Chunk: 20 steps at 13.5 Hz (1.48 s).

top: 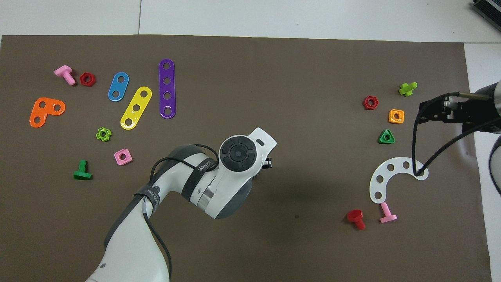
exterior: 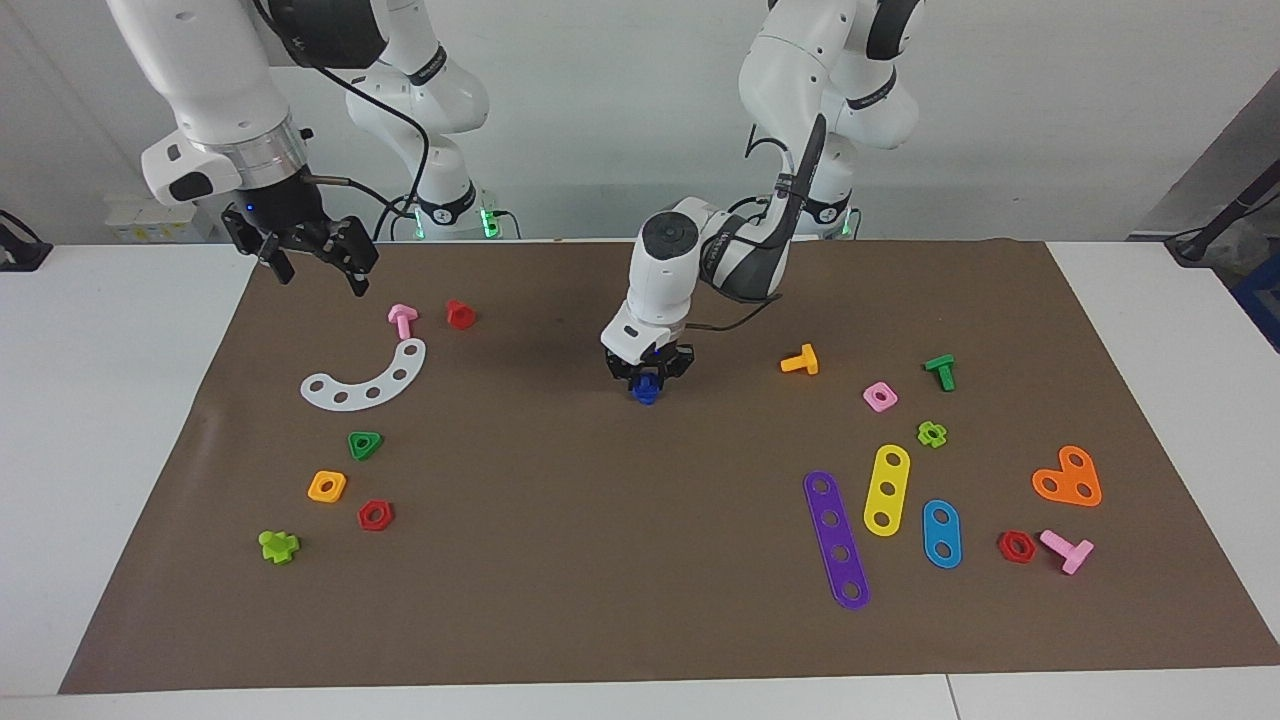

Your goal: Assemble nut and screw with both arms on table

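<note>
My left gripper (exterior: 648, 372) points down at the middle of the brown mat (exterior: 600, 560), opening around a small dark-blue piece (exterior: 646, 391) whose lower end is at the mat. I cannot tell whether this piece is the screw, the nut, or both joined; no other dark-blue piece shows. In the overhead view the left arm's wrist (top: 238, 154) hides the piece and the fingers. My right gripper (exterior: 318, 262) hangs open and empty over the mat's corner at the right arm's end; it also shows in the overhead view (top: 440, 109).
Toward the right arm's end lie a white curved strip (exterior: 368, 381), a pink bolt (exterior: 402, 319), a red bolt (exterior: 460, 314), and green, orange-yellow and red nuts. Toward the left arm's end lie an orange bolt (exterior: 801, 360), a pink nut (exterior: 880, 396), a green bolt (exterior: 941, 371) and coloured strips.
</note>
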{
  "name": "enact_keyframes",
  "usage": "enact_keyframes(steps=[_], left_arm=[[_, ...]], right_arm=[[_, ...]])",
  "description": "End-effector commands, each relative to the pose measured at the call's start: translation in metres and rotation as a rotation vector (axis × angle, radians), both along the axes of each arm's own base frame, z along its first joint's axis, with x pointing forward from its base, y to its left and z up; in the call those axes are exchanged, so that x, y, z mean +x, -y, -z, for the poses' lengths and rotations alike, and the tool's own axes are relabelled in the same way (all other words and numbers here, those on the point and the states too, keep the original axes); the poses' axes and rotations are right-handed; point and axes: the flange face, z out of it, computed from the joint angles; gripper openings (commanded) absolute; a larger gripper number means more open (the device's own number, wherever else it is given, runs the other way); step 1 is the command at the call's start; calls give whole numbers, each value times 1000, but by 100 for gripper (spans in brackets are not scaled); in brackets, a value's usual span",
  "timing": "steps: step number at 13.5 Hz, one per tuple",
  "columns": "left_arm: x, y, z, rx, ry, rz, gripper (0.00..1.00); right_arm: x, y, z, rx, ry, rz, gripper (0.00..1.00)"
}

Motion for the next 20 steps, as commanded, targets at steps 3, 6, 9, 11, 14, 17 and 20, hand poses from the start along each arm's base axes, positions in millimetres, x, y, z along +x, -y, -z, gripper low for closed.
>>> enact_keyframes(steps=[3,6,9,11,14,17,20], left_arm=[[57,-25,-57,15,-15,-67,100],[114,-118,-126,15,-30,-158,100],[121,-236,-171,37,-97,-102,100],[116,-306,-180,47,-174,-71,100],[99,-359,-191,132,-208,-66,100],[78,-387,-214,137,-172,-70,100],[82,-391,-258,120,-58,-27,100]], right_arm=[[0,1,0,24,-13,-23,100],[0,1,0,24,-13,-22,100],[0,1,0,24,-13,-23,100],[0,1,0,24,-13,-23,100],[0,0,0,24,-13,-25,100],[1,5,0,24,-13,-16,100],[0,3,0,24,-13,-19,100]])
